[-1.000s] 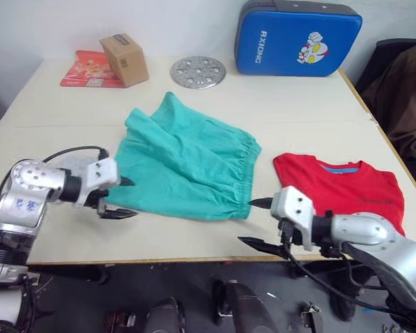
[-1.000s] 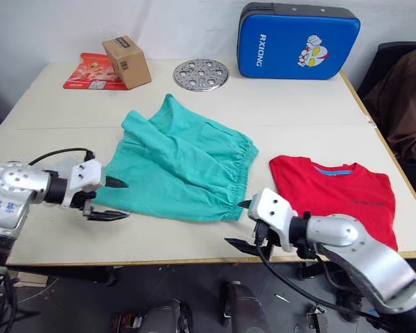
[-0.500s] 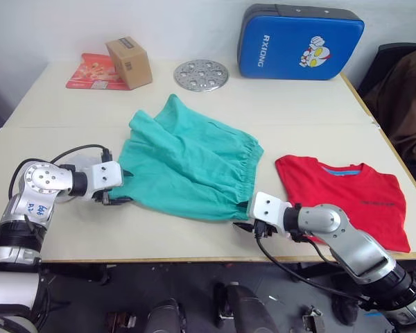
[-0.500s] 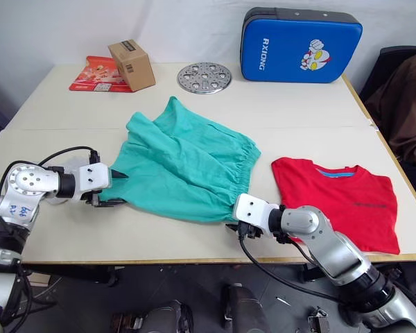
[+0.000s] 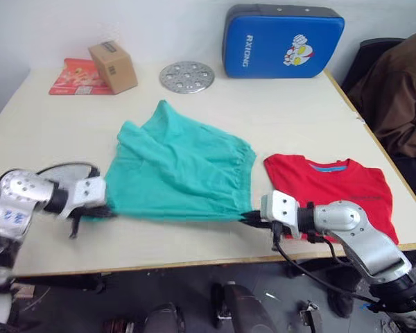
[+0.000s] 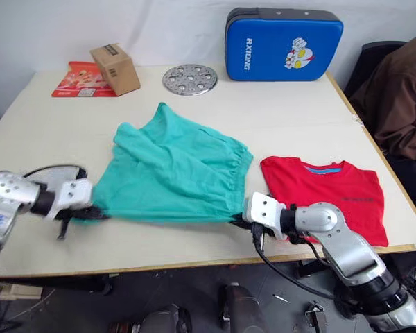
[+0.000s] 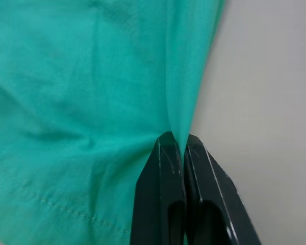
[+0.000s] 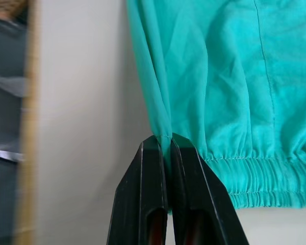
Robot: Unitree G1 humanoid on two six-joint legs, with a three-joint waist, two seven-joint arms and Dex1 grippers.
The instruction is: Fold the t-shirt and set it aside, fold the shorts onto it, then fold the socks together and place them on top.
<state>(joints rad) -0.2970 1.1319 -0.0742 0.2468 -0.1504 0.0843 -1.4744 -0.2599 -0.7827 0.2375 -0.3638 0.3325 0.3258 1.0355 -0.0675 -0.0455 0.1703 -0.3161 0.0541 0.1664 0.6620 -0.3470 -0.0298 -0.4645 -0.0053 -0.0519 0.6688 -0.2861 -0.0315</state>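
Observation:
The teal shorts (image 5: 177, 170) lie spread in the middle of the table, waistband toward the right. My left gripper (image 5: 104, 211) is shut on the shorts' near left corner; in the left wrist view its fingers (image 7: 168, 168) pinch a fold of teal cloth (image 7: 92, 102). At the near right corner, by the waistband, my right gripper (image 5: 249, 219) is shut on the shorts, and the right wrist view shows the fingers (image 8: 155, 163) clamped on the hem next to the gathered waistband (image 8: 260, 178). The folded red t-shirt (image 5: 329, 187) lies at the right. The socks are at the left, partly hidden behind my left gripper.
At the back of the table stand a blue pad (image 5: 284, 41), a round perforated metal disc (image 5: 187, 76), a small cardboard box (image 5: 113, 66) and a red packet (image 5: 73, 76). A brown garment (image 5: 402, 97) hangs beside the table's right edge. The table's front edge (image 5: 194, 260) runs just below my grippers.
Both grippers moved in to the shorts' near corners and closed on the cloth. The near edge of the shorts is now pulled straight between them. The camera view shifted.

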